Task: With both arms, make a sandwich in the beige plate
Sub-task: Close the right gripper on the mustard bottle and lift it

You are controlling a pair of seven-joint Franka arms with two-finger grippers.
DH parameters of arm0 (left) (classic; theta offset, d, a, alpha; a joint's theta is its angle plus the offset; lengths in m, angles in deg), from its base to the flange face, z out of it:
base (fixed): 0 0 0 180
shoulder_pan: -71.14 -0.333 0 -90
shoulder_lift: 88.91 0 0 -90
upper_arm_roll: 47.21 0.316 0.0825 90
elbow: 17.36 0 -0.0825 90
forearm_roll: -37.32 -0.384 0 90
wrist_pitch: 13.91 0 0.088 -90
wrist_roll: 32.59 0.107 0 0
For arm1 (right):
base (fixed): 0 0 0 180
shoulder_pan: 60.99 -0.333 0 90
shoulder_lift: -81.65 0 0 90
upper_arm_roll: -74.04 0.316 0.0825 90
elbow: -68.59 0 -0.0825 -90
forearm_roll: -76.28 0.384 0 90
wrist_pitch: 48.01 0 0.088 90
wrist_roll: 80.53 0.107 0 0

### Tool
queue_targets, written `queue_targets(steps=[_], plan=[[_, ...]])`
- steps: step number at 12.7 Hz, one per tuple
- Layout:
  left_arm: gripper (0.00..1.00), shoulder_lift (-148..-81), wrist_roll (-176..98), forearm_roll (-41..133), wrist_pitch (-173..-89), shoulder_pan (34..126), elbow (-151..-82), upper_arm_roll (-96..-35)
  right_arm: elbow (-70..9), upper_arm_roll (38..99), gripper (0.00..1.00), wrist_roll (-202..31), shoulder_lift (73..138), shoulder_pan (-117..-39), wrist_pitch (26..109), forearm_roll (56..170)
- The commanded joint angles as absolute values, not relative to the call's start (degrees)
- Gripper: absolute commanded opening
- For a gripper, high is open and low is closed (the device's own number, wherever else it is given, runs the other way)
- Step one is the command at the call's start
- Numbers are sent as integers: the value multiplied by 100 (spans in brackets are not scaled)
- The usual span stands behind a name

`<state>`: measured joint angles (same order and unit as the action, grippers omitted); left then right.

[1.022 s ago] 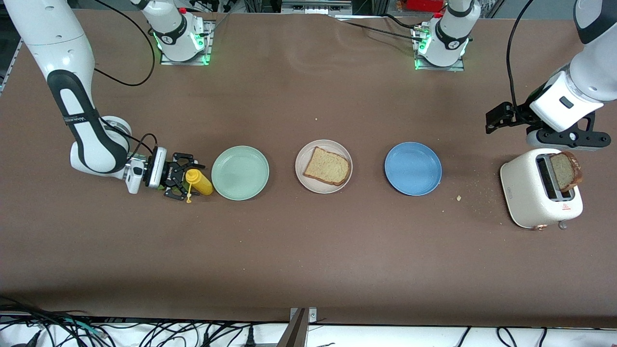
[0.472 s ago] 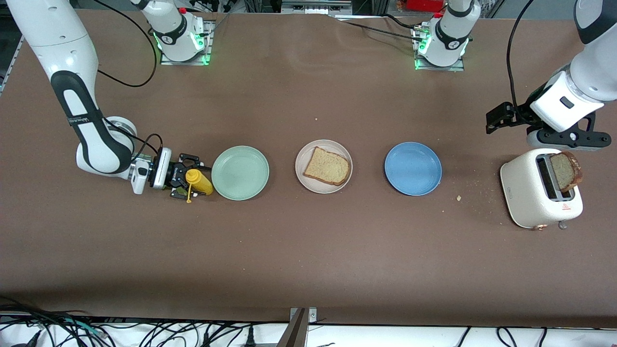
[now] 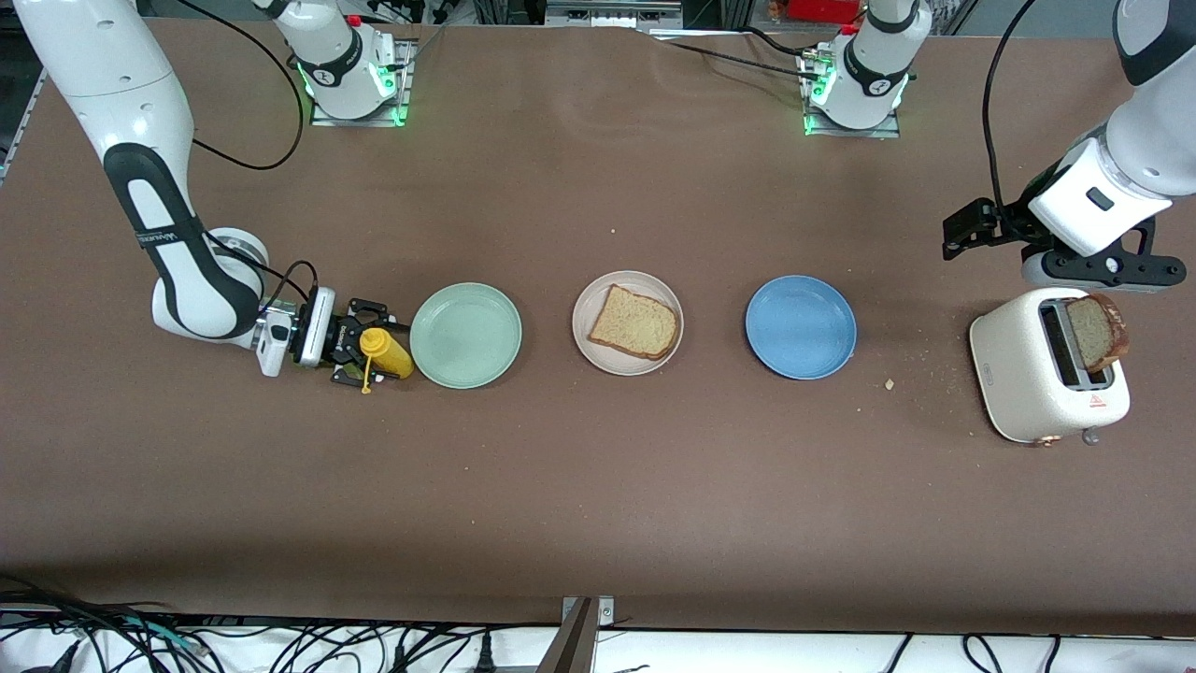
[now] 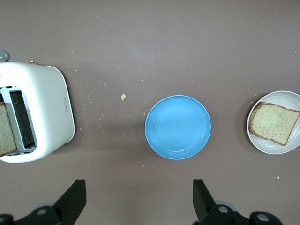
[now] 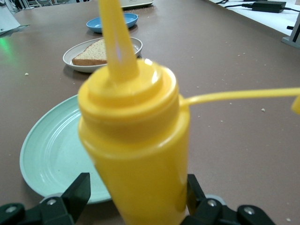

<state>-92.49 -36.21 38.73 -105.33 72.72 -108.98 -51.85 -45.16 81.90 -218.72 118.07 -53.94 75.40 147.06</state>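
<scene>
Plates, three, in a row across the middle of the counter (image 3: 598,486). Beige plate (image 3: 584,341) in the centre holds one tan bread slice (image 3: 634,322) lying flat, nothing on top of it. Mint-green plate (image 3: 465,335) toward the right arm's end and blue plate (image 3: 800,326) toward the left arm's end hold nothing.

Toaster (image 3: 1023,379), cream-white, at the left arm's end of the counter; a second bread slice (image 3: 1095,331) stands upright in one slot, its upper part sticking out. Crumbs lie scattered between toaster and blue plate.

Mustard bottle (image 3: 385,351), yellow, just beside the mint-green plate on the side toward the right arm's end, nozzle cap hanging off on its strap.

Right tool (image 3: 360,354): low at the counter, held sideways, its fingers (image 5: 77,192) set to either side of the mustard bottle but still open. The beige plate lies well apart from this tool, with the mint-green plate between them.

Left tool (image 4: 139,201): released, fingers spread wide, nothing between them. It hangs in the air beside the toaster, wrist bent; this arm waits. The beige plate lies well apart, with the blue plate between.
</scene>
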Motion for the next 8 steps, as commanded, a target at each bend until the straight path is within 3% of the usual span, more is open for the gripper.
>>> queue_targets(steps=[1,2,3,5,6,8], plan=[[100,-9164,-3628,3758,-10611,7281,-10999,-5178,-4374,8239,89,-22037,11935,-5344,7557,14853],[100,-9155,-3628,3758,-10611,7273,-10999,-5178,-4365,8239,79,-22037,11935,-5344,7557,14853],[100,-9164,-3628,3758,-10611,7273,-10999,-5178,-4356,8239,62,-22037,11935,-5344,7557,14853],[100,-9164,-3620,3758,-10611,7273,-10999,-5178,-4330,8239,13,-22037,11926,-5344,7557,14853],[100,-9164,-3628,3758,-10611,7273,-10999,-5178,-4286,8239,0,-22045,11909,-5344,7557,14809],[100,-9155,-3663,3758,-10611,7281,-10999,-5178,-4163,8248,0,-21932,11786,-5352,7583,14722]])
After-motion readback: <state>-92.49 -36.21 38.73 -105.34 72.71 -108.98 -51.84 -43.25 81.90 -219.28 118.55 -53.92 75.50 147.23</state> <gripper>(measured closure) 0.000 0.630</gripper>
